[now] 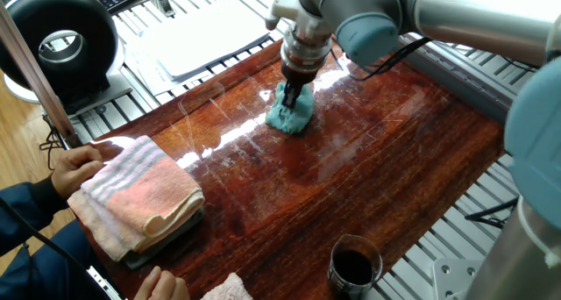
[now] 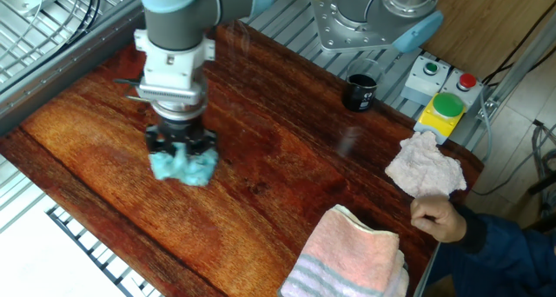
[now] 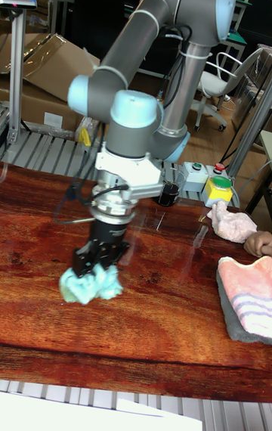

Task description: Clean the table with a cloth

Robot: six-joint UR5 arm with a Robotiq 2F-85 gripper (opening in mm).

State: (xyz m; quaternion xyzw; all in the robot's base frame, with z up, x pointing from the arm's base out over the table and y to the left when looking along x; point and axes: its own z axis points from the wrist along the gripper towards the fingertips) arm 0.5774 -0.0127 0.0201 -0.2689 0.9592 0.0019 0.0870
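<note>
The teal-blue fluffy cloth (image 1: 289, 114) (image 2: 182, 166) (image 3: 91, 284) is bunched up and pressed onto the glossy reddish-brown table (image 1: 377, 177) (image 2: 287, 158) (image 3: 166, 302). My gripper (image 1: 292, 96) (image 2: 180, 149) (image 3: 97, 262) points straight down over it, shut on the cloth, whose top is pinched between the dark fingers. The cloth sits toward the table's side nearest the white tray, away from the person. The fingertips are buried in the fabric.
A folded pink-and-grey striped towel (image 1: 136, 195) (image 2: 352, 254) (image 3: 249, 291) lies by a person's hand (image 1: 74, 167). A small pinkish-white cloth (image 2: 424, 167) (image 3: 229, 223) and a dark cup (image 1: 353, 267) (image 2: 360, 92) stand at the table's edge. A white tray (image 1: 206, 37) lies beyond the table.
</note>
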